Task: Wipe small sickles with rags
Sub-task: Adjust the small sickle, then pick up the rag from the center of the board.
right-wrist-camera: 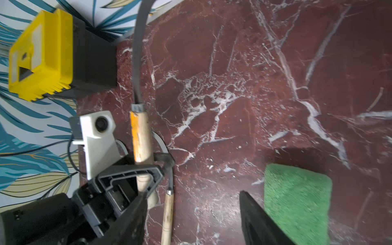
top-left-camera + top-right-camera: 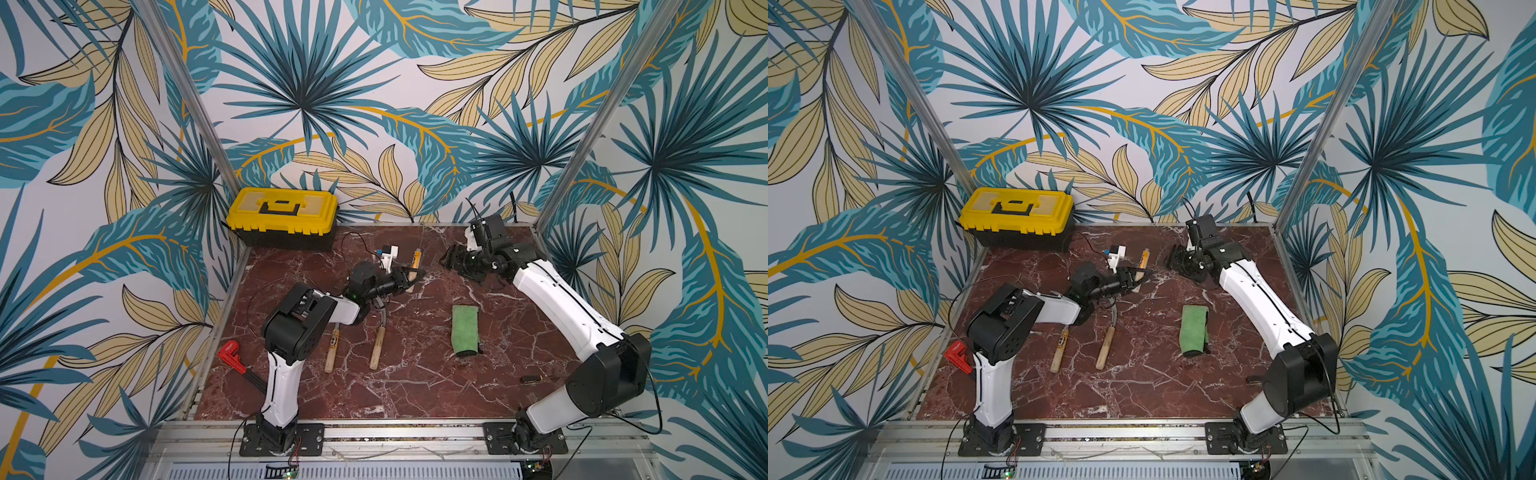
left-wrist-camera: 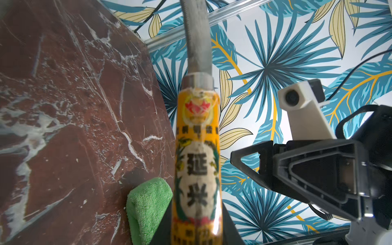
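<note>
My left gripper (image 2: 411, 277) (image 3: 197, 233) is shut on the pale handle of a small sickle (image 2: 415, 259) (image 3: 197, 152) with an orange label, held above the table at the back middle; its grey blade (image 3: 197, 42) points away. The right gripper (image 2: 446, 258) (image 1: 191, 212) hovers just right of it, open and empty. Two more small sickles (image 2: 332, 350) (image 2: 377, 348) lie on the marble by the left arm, blades partly hidden under it. The folded green rag (image 2: 465, 330) (image 1: 297, 201) lies flat right of centre, with neither gripper touching it.
A yellow toolbox (image 2: 282, 214) stands at the back left corner. A red-handled tool (image 2: 232, 355) lies at the table's left edge beside the left arm. A small dark object (image 2: 532, 378) rests near the right arm's base. Metal frame posts flank the marble table (image 2: 415, 395).
</note>
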Controlling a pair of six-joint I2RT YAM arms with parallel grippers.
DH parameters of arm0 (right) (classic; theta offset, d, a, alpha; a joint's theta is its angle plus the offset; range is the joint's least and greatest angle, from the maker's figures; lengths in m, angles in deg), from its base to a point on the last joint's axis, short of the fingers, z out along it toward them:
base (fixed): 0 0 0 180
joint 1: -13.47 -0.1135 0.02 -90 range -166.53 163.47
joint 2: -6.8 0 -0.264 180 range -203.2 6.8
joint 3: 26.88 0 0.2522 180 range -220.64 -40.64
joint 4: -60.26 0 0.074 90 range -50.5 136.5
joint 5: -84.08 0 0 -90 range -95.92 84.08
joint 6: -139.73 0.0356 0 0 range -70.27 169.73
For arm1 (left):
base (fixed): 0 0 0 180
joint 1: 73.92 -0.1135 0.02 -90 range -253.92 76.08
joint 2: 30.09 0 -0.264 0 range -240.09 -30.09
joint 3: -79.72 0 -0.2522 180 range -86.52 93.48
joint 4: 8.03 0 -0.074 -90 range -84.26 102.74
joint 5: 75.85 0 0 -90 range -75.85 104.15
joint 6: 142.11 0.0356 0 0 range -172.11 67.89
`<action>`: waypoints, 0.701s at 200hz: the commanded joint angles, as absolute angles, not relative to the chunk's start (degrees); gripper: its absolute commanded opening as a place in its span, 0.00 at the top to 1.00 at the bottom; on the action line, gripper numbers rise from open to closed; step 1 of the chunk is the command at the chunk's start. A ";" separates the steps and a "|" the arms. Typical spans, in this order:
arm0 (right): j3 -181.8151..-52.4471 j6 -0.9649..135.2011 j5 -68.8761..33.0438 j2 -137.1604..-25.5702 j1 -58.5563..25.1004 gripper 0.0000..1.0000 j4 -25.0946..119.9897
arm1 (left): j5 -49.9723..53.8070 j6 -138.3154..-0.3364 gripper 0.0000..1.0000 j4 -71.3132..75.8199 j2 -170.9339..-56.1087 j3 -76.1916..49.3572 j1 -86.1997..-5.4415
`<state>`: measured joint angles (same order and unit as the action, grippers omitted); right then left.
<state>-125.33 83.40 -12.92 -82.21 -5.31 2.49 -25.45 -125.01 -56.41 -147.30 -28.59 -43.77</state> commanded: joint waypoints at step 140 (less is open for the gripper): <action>-102.34 81.99 -11.25 -91.05 -1.38 0.22 0.26 | -23.76 -127.08 1.00 -64.31 -142.48 -33.92 -43.69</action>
<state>-103.67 81.20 -10.54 -88.86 -2.25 -1.73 -23.52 -127.55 -61.57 -145.14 -32.57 -43.75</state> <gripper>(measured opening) 0.774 0.251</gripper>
